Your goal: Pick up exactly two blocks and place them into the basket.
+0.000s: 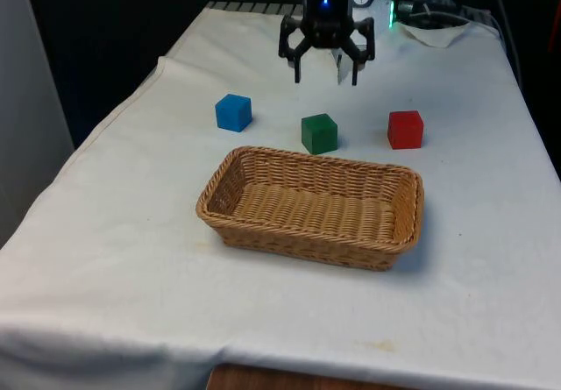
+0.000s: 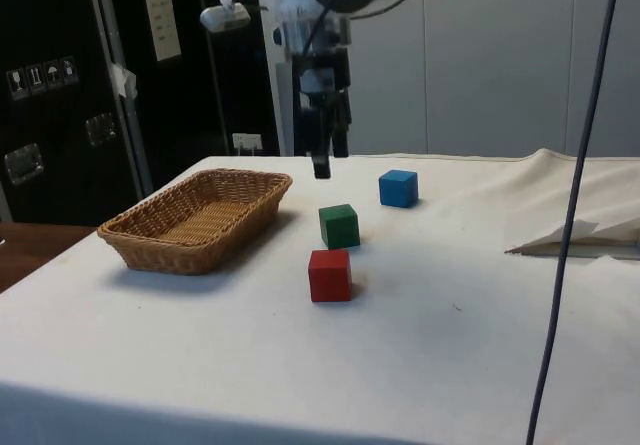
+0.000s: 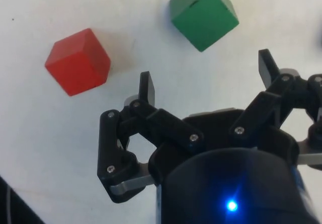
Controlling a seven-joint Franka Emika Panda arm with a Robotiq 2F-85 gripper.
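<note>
Above the cloth-covered tabletop, the gripper (image 1: 326,80) hangs with fingers spread, grasping nothing.

Toward the far edge sit a blue block (image 1: 233,112), a green block (image 1: 319,133) and a red block (image 1: 405,130) in a row, apart from one another; the wicker basket (image 1: 396,229) lies just nearer, mid-table.

We see three small cubes resting flat on the white-clothed worktop (image 1: 114,232), in a row beyond the far long side of the basket (image 1: 313,207). The blue block (image 1: 233,112) lies toward the front view's left, the green block (image 1: 319,133) sits in the middle, nearest the basket's rim, and the red block (image 1: 406,130) lies toward the right. The blocks stand apart from one another. The basket is an oblong tan wicker tray with nothing inside it.
</note>
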